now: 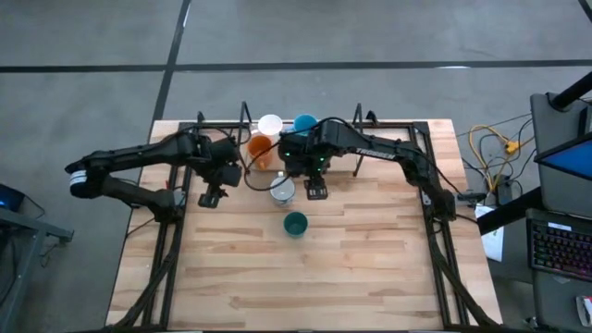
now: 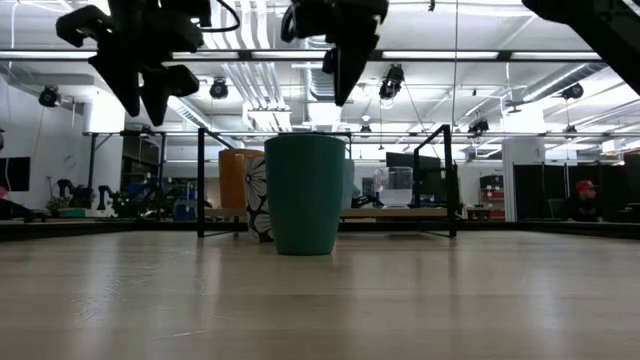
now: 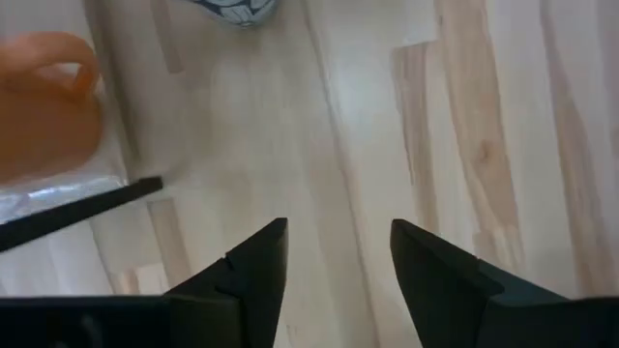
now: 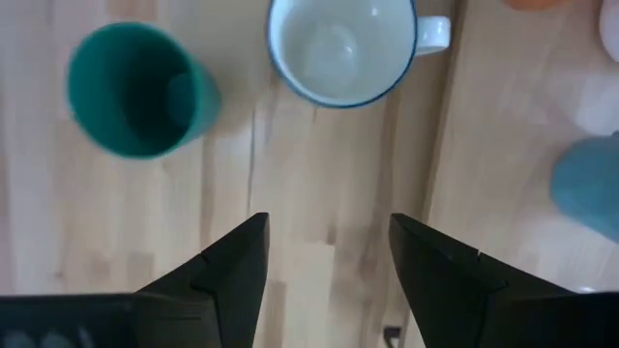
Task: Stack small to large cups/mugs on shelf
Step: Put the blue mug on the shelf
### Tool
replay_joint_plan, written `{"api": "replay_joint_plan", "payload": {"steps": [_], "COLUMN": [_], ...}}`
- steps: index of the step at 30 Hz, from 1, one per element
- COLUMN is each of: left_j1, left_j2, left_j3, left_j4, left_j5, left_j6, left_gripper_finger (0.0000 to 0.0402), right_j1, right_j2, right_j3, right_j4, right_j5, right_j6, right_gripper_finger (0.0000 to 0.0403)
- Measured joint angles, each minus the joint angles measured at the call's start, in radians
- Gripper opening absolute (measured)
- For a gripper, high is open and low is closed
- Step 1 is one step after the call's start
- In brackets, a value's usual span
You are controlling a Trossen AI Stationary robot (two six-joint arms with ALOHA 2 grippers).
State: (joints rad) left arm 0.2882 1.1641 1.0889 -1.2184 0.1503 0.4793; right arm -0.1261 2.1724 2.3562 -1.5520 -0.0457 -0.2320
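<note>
Both grippers are hovering released, holding nothing: the left gripper (image 1: pixel 212 196) left of the handled mug (image 1: pixel 282 191), the right gripper (image 1: pixel 316 192) just right of it. The teal cup (image 1: pixel 295 224) is standing mid-table; orange cup (image 1: pixel 261 146), white cup (image 1: pixel 270 124) and blue cup (image 1: pixel 304 123) are sitting on the shelf (image 1: pixel 388 124) along the table's far edge

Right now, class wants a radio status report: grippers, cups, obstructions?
Left gripper open, empty, beside orange cup. Right gripper open, empty, just right of handled mug. Teal cup on tabletop. Nothing blocking.

Three cups (image 1: pixel 269 123) stand on the shelf (image 1: pixel 388 123) at the table's (image 1: pixel 370 268) far edge. The mug (image 1: pixel 282 191) sits before them, another cup (image 1: pixel 295 224) nearer still.
</note>
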Motion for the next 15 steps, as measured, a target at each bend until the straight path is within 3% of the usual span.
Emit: {"api": "replay_joint_plan", "payload": {"steps": [6,15], "left_j1": [-0.01,-0.011], "left_j2": [0.026,0.053], "left_j3": [0.013,0.023], "left_j4": [0.072,0.065], "left_j5": [-0.029,-0.029], "left_j6": [-0.072,-0.072], "left_gripper_finger": [0.0166,0.0169], "right_j1": [0.009,0.029], "right_j2": [0.02,0.044], "right_j3": [-0.01,-0.009], "right_j4": [0.009,0.017], "right_j5": [0.056,0.058], "right_j6": [-0.035,-0.031], "right_gripper_finger": [0.0208,0.0208]}}
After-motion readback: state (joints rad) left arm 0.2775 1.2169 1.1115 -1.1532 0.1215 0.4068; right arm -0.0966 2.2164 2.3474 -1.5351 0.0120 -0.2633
